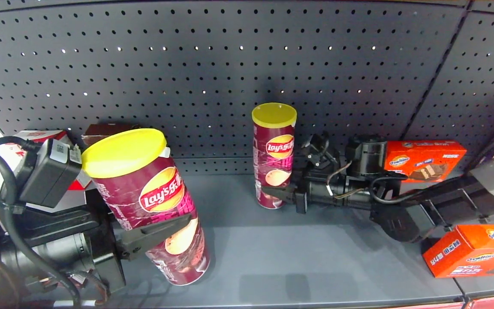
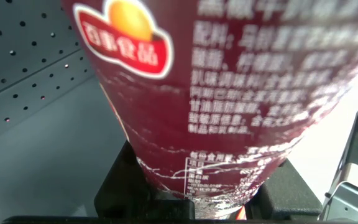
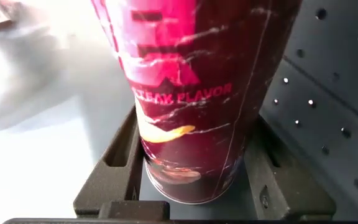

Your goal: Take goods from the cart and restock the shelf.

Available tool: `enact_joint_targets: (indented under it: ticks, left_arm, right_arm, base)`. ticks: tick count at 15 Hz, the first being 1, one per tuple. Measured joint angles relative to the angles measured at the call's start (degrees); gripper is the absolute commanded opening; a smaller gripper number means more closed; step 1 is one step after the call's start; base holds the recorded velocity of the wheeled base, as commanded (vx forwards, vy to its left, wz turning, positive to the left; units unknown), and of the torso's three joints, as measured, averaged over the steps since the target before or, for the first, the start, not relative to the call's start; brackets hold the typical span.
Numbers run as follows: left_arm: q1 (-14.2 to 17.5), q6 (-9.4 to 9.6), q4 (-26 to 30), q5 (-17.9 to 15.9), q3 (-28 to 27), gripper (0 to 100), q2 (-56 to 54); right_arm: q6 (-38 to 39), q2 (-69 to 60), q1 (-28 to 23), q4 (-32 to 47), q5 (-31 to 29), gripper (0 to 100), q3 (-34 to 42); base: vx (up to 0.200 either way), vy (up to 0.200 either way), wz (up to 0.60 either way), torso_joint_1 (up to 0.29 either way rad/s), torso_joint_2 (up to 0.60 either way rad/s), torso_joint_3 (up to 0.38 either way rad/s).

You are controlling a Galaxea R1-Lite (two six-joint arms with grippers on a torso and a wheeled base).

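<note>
Left gripper (image 1: pixel 173 234) is clamped around a tilted chip can (image 1: pixel 144 189), its base low over the shelf (image 1: pixel 294 257); ahead of it, right gripper (image 1: pixel 273 191) is pinched on an upright can (image 1: pixel 274 141) standing there.

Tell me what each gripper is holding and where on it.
The left gripper clamps the near chip can around its lower half; right gripper clamps the far chip can just above its base.

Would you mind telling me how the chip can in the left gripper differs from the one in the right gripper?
The left can leans, near the front edge of the shelf; the right can stands upright by the pegboard. Both are maroon, yellow-lidded tubes.
</note>
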Motion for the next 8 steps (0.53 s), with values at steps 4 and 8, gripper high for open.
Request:
enact_joint_targets:
  ticks: [4, 8]
  left_arm:
    - [0.0, 0.10, 0.0, 0.0, 0.1, 0, -0.5]
    - [0.0, 0.12, 0.1, 0.0, 0.1, 0, -0.8]
  right_arm:
    - [0.2, -6.9, 3.1, -4.0, -1.7, 0, 9.6]
    - [0.4, -13.6, 8.0, -10.7, -4.9, 0, 22.4]
  base:
    - [0.000, 0.000, 0.00, 0.000, 0.00, 0.000]
    - [0.000, 0.000, 0.00, 0.000, 0.00, 0.000]
